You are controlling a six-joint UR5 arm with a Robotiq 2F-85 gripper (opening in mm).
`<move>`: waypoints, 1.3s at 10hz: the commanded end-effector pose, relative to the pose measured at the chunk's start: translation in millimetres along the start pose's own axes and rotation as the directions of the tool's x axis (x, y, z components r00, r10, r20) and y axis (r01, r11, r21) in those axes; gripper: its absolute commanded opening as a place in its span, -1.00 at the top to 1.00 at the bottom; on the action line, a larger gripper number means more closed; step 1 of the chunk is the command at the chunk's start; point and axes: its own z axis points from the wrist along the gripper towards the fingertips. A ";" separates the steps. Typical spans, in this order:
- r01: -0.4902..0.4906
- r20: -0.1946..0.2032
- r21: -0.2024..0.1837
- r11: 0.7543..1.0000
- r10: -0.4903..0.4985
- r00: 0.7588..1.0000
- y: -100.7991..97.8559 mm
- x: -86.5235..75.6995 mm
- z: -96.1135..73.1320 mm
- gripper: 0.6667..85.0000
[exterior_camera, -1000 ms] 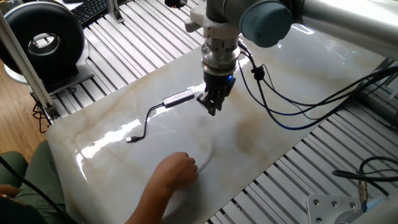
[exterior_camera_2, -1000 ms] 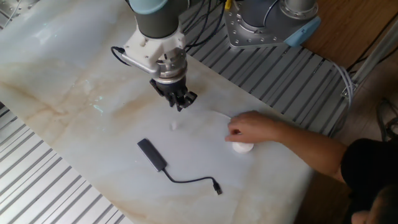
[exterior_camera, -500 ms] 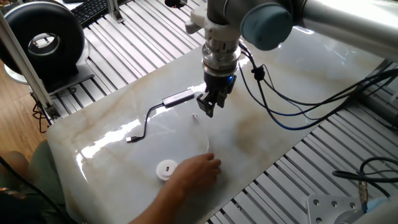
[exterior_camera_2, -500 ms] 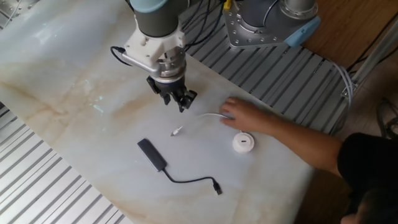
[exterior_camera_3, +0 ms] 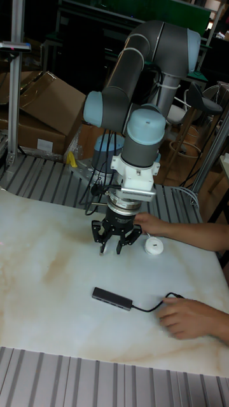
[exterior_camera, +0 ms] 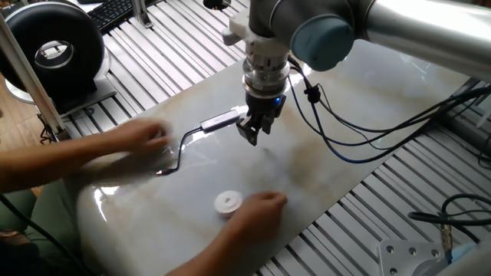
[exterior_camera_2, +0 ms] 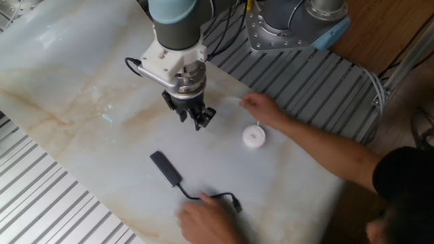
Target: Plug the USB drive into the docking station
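The USB drive, a small white round puck [exterior_camera: 227,202] [exterior_camera_2: 253,136] [exterior_camera_3: 152,246], lies on the marble table beside a person's hand [exterior_camera: 262,207] [exterior_camera_2: 258,106]. Its thin white cable is hard to make out. The docking station, a slim grey bar [exterior_camera: 220,120] [exterior_camera_2: 165,167] [exterior_camera_3: 112,297], lies flat, with its black cable [exterior_camera: 178,151] running to a small plug [exterior_camera_2: 237,205]. A second hand [exterior_camera: 144,140] [exterior_camera_2: 206,218] [exterior_camera_3: 187,318] rests at that plug end. My gripper [exterior_camera: 253,133] [exterior_camera_2: 196,121] [exterior_camera_3: 115,243] hovers just above the table between bar and puck, open and holding nothing.
The person's arms [exterior_camera_2: 325,152] reach in over the table's near side. Loose robot cables [exterior_camera: 345,138] hang beside my wrist. A black round device [exterior_camera: 52,47] stands off the table on the slatted metal surface [exterior_camera_2: 41,196]. My own base [exterior_camera_2: 291,24] stands behind.
The person's hand has shifted the white puck closer to my gripper. A second hand has come in to the black cable's plug end. My gripper moved slightly toward the grey bar.
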 end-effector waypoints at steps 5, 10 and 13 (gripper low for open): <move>-0.001 0.018 -0.003 1.000 0.001 1.000 -6.0 3.2 0.3 0.05; 0.003 0.034 -0.005 1.000 -0.002 0.999 -7.4 1.6 1.0 0.04; 0.007 0.037 -0.002 1.000 -0.007 0.999 -9.8 2.0 1.9 0.07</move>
